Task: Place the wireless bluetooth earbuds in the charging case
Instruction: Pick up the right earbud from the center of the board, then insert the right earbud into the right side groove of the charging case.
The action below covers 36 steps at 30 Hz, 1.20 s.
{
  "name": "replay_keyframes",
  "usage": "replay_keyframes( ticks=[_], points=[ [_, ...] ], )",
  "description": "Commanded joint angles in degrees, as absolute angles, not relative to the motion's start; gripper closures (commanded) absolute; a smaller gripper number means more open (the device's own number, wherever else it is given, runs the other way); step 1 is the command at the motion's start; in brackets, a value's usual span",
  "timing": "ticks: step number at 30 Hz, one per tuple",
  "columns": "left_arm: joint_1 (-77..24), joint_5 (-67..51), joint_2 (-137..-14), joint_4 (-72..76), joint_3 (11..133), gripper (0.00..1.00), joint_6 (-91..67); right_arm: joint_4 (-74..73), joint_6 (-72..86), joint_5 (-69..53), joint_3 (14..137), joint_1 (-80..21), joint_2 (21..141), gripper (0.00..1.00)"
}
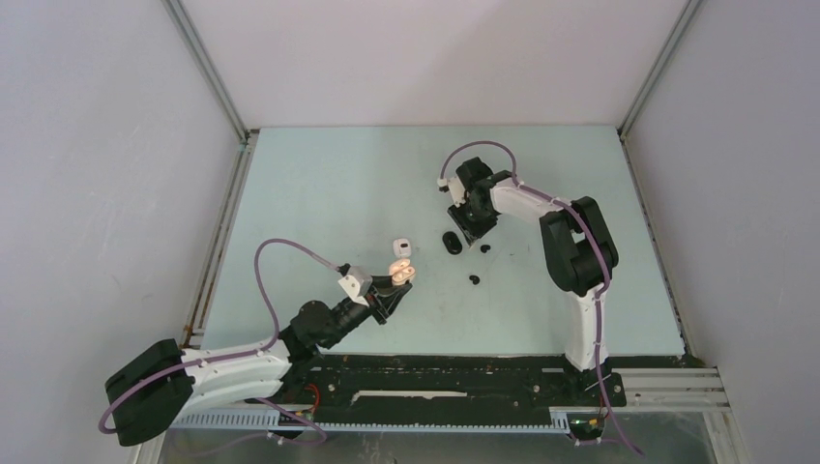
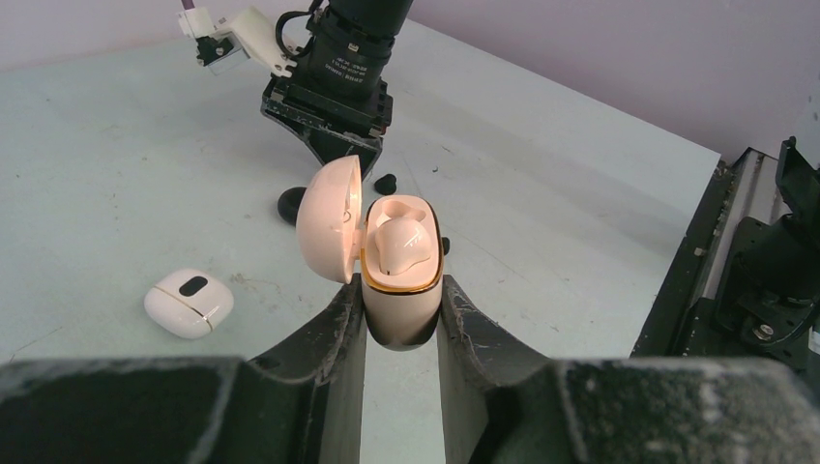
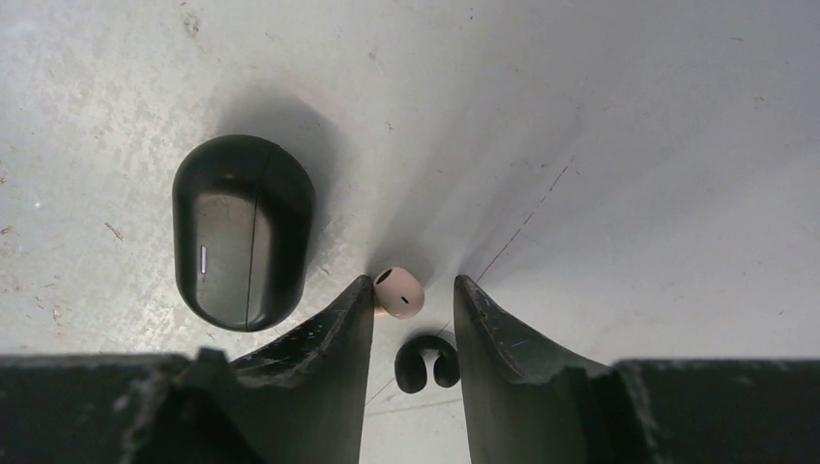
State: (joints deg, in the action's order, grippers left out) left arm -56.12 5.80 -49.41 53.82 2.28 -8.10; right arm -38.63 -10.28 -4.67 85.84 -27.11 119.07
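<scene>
My left gripper (image 2: pixel 401 295) is shut on a pink charging case (image 2: pixel 399 319) and holds it upright above the table, lid (image 2: pixel 329 232) open. One pink earbud (image 2: pixel 398 244) sits inside it. The case also shows in the top view (image 1: pixel 404 274). My right gripper (image 3: pixel 414 285) is open and low over the table. A second pink earbud (image 3: pixel 399 292) lies between its fingertips, touching the left finger. A black C-shaped earbud (image 3: pixel 426 362) lies on the table between the fingers, nearer the wrist.
A closed black case (image 3: pixel 242 230) lies just left of the right gripper, also visible from the top (image 1: pixel 452 242). A closed white case (image 2: pixel 189 303) lies beside the left gripper. Another black earbud (image 1: pixel 474 280) lies nearer the front.
</scene>
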Motion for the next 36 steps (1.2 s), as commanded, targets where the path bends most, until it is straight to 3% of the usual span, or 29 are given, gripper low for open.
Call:
replay_keyframes(
  ticks=[1,8,15,26,36],
  points=[
    [-56.16,5.36,-49.75,56.69,4.0,1.0,-8.7,-38.67,-9.22,-5.03,85.34,-26.97,117.44,0.63],
    [-56.16,5.45,-49.53,56.47,3.86,1.0,-8.7,-38.68,-9.49,-6.25,85.69,-27.32,118.56,0.71],
    [-56.16,5.66,-50.48,56.92,3.85,1.0,-8.4,-38.97,-10.26,-6.33,85.24,-27.66,114.3,1.0],
    [-56.21,3.03,-57.22,61.32,6.82,1.0,-7.89,-42.59,-17.12,-12.09,82.34,-28.15,93.39,1.0],
    [-56.15,-2.53,-66.59,69.82,9.57,1.0,-9.23,-41.24,-38.01,-15.45,82.27,-28.8,76.45,1.0]
  ],
)
